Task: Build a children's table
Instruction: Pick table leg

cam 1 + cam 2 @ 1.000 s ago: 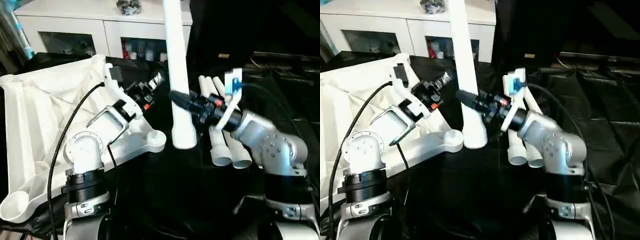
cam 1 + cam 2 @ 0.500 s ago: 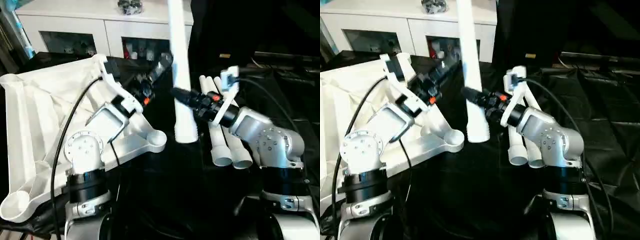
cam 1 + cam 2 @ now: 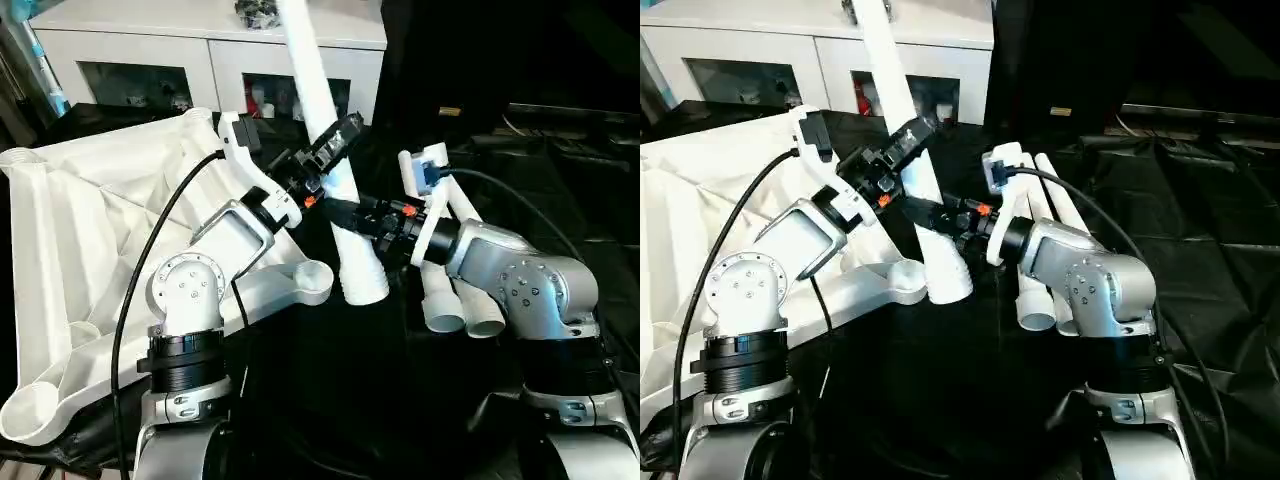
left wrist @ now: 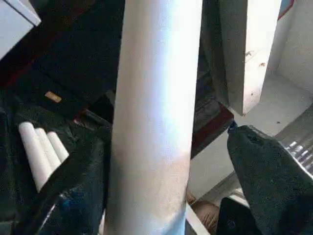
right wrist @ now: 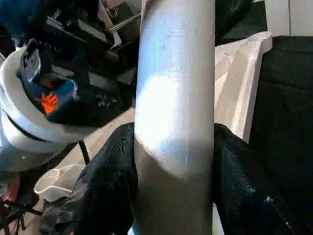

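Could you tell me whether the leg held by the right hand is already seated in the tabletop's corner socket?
No, the leg hangs beside the socket, above the black cloth.

My head pair looks forward and down over both silver forearms at the black-draped table (image 3: 330, 400), the two eyes sharing the whole scene from slightly offset spots, with the white cabinet (image 3: 210, 60) across the back. My left wrist camera sits very close, looking along the left gripper (image 4: 161, 196) at the white leg (image 4: 156, 122). My right wrist camera is equally close on that leg along the right gripper (image 5: 173, 196), with the table top (image 5: 239, 93) behind.
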Controlling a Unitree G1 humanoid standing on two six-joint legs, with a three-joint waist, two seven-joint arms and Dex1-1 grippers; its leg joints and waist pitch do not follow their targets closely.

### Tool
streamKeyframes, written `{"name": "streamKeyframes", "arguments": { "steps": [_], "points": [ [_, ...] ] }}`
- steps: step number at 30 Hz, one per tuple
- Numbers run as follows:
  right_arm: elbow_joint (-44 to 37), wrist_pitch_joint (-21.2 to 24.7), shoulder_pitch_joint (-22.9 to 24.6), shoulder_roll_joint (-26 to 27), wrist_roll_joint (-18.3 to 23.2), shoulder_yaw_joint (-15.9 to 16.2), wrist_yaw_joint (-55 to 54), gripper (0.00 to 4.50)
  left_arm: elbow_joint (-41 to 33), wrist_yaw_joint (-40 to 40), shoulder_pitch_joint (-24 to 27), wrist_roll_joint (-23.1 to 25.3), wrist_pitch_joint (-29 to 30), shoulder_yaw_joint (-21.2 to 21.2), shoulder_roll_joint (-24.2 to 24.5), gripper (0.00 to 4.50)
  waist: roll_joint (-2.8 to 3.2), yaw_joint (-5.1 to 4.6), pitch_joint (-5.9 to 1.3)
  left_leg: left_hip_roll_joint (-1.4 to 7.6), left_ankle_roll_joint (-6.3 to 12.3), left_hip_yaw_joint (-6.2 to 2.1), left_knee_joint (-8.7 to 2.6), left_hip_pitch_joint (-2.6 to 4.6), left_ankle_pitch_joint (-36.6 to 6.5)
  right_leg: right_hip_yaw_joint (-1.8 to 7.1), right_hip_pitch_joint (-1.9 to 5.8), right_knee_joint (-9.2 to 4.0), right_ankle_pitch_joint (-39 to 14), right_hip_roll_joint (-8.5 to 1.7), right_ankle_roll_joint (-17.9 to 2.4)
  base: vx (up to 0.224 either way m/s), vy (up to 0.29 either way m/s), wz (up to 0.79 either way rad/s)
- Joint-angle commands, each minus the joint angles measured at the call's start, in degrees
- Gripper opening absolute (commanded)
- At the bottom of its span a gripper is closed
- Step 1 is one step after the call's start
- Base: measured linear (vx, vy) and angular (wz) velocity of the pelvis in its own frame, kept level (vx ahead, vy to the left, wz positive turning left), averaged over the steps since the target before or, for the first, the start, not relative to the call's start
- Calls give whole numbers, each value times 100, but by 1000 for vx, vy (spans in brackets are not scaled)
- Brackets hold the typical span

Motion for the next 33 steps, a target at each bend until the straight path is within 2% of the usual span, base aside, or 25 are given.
{"name": "streamKeyframes", "arguments": {
  "steps": [1, 9, 10, 11, 20, 21, 22, 23, 24, 26, 27, 33],
  "points": [
    [125, -72, -92, -13, -211, 110, -133, 181, -142, -104, -84, 61, -80, -166, -4, 360, -21, -24, -368, 390, -81, -149, -429, 157, -255, 224, 231, -402, 652, -458, -1373, 0, 0, 0],
    [285, -189, -294, 144, -266, 176, -239, 181, -61, -59, -29, 139, -146, -284, -8, 302, -18, -31, -375, 390, -75, -148, -424, 167, -216, 225, 228, -387, 749, -457, -1387, 0, 0, 0],
    [288, -192, -300, 146, -266, 176, -239, 181, -59, -60, -31, 138, -150, -282, -6, 290, -40, -31, -374, 391, -67, -143, -424, 167, -208, 227, 229, -389, 771, -455, -1388, 0, 0, 0],
    [292, -195, -305, 149, -268, 177, -237, 181, -56, -60, -31, 138, -156, -281, -4, 283, -22, -24, -376, 390, -61, -147, -425, 164, -182, 223, 229, -379, 803, -460, -1399, 0, 0, 0],
    [321, -252, -366, 140, -312, 225, -182, 181, -10, -136, -5, 234, -210, -294, 96, 221, -22, -24, -376, 389, -71, -144, -423, 165, -189, 223, 227, -376, 825, -456, -1381, 0, 0, 0],
    [319, -274, -369, 126, -328, 239, -169, 181, -1, -143, -11, 231, -217, -305, 103, 210, 2, -21, -377, 389, -79, -148, -423, 166, -192, 221, 224, -371, 830, -455, -1383, 0, 0, 0],
    [330, -309, -380, 107, -357, 248, -156, 181, 23, -162, -26, 244, -233, -330, 124, 210, -11, -26, -377, 389, -89, -146, -424, 166, -204, 222, 226, -375, 847, -452, -1379, 0, 0, 0],
    [330, -309, -380, 107, -357, 248, -156, 216, 23, -162, -26, 244, -233, -330, 124, 198, -14, -25, -382, 386, -88, -147, -422, 166, -196, 222, 231, -372, 865, -453, -1379, 0, 0, 0],
    [343, -311, -385, 101, -344, 234, -144, 216, 32, -208, -34, 259, -237, -355, 150, 198, -19, -24, -379, 382, -77, -144, -422, 163, -184, 223, 233, -374, 887, -452, -1375, 0, 0, 0],
    [360, -283, -402, 93, -282, 177, -116, 253, 53, -280, -53, 278, -250, -379, 185, 191, -12, -24, -381, 385, -73, -145, -421, 163, -185, 223, 232, -368, 882, -455, -1377, 0, 0, 0],
    [364, -272, -416, 79, -256, 146, -102, 255, 71, -323, -70, 286, -255, -388, 208, 189, 29, -33, -382, 384, -104, -148, -421, 171, -207, 219, 221, -375, 884, -446, -1378, 0, 0, 0],
    [171, 0, -432, -397, -52, 102, 376, 301, 248, -847, -323, 431, -259, -563, 583, 181, -1, -10, -393, 376, -109, -143, -412, 175, -152, 221, 246, -355, 993, -438, -1344, 0, 0, 0]
  ]
}}
